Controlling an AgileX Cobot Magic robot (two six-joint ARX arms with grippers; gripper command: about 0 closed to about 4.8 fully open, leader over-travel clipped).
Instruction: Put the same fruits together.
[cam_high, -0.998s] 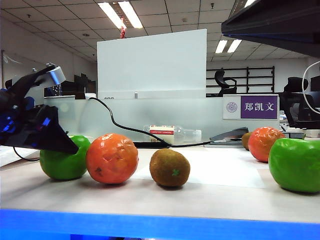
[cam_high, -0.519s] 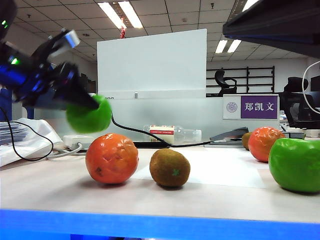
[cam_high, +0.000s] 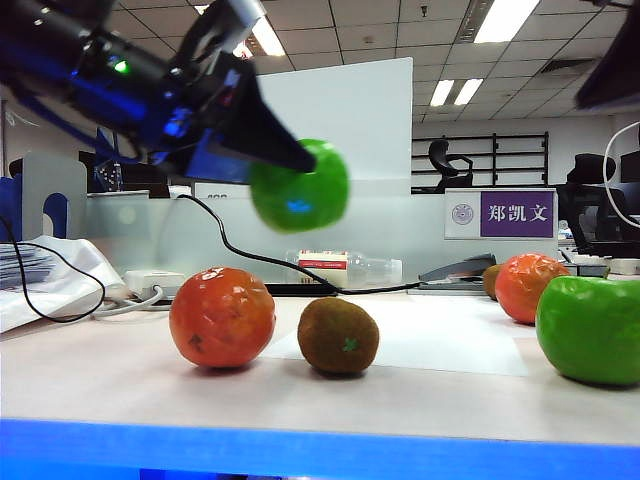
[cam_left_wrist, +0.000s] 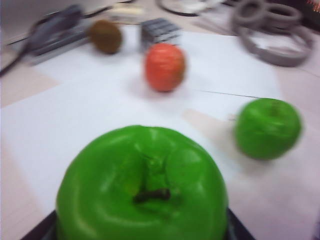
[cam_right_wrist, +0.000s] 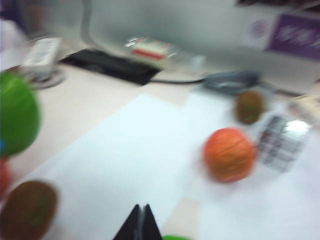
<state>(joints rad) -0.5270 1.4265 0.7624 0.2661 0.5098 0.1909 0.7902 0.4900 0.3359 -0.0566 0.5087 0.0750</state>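
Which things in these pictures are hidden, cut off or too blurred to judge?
- Far kiwi: exterior view, mostly hidden behind the right orange fruit.
- Left tool: left wrist view, its fingers hidden under the held green apple.
- Right tool: right wrist view, motion blur; only closed tips show.
- Resting green apple: exterior view, cut by the right edge.

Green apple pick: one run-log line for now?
left gripper: shut on green apple, airborne | right gripper: shut, empty | second green apple: on table

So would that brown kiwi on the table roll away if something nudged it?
Probably a little: the kiwi is a rounded oval lying free on the flat table. Its fuzzy-looking skin likely grips, so it should wobble and stop, unlike the glossy apple.
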